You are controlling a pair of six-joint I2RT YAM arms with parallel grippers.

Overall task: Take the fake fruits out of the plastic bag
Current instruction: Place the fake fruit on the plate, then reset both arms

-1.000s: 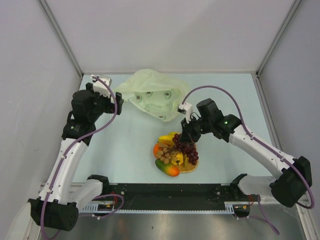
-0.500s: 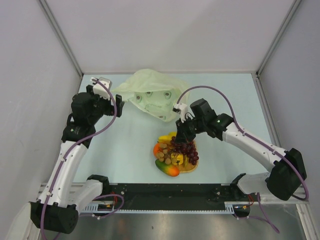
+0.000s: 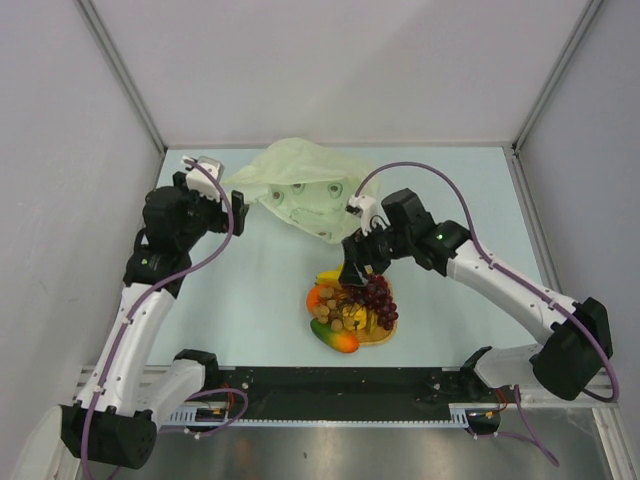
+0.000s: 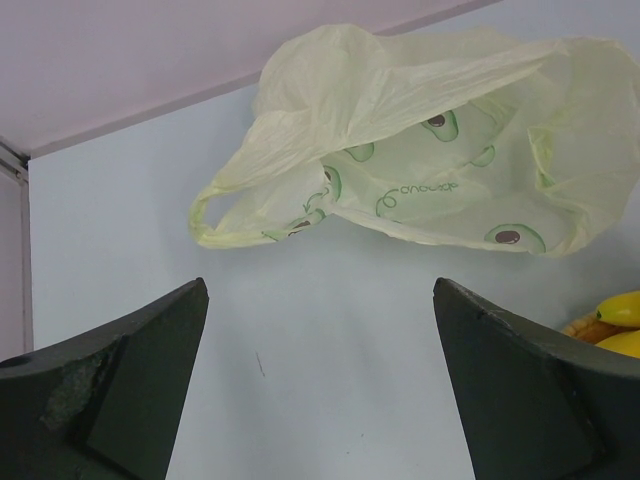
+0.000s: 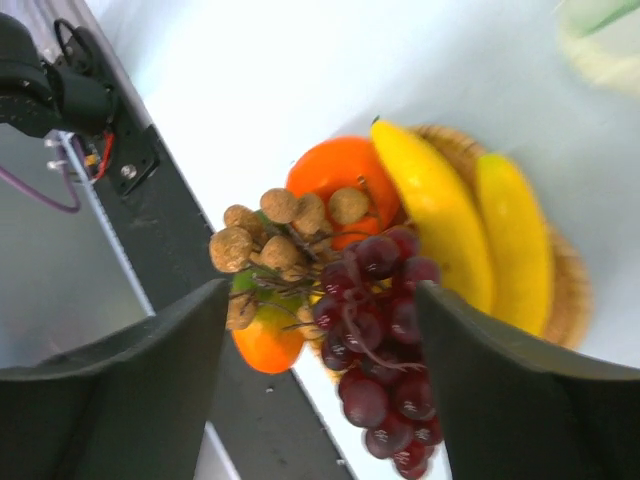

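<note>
The pale yellow-green plastic bag (image 3: 300,190) lies crumpled at the back of the table, its loop handle (image 4: 215,225) toward my left gripper. The fake fruits sit heaped on a woven mat (image 3: 387,333): bananas (image 5: 440,220), an orange (image 5: 335,175), a brown nut cluster (image 5: 270,235), a mango (image 3: 335,338) and purple grapes (image 5: 385,340). My right gripper (image 5: 322,290) hangs open just above the heap, the grapes showing between its fingers, untouched. My left gripper (image 4: 318,288) is open and empty, a little short of the bag (image 4: 420,150).
The black rail with the arm bases (image 3: 340,385) runs along the near edge, close to the mat. Grey walls close the table in on the left, right and back. A corner of the bag (image 5: 605,40) shows beyond the fruit.
My right gripper moved slightly over the heap and opened; the grapes still rest on the pile. The left arm has stayed put.
</note>
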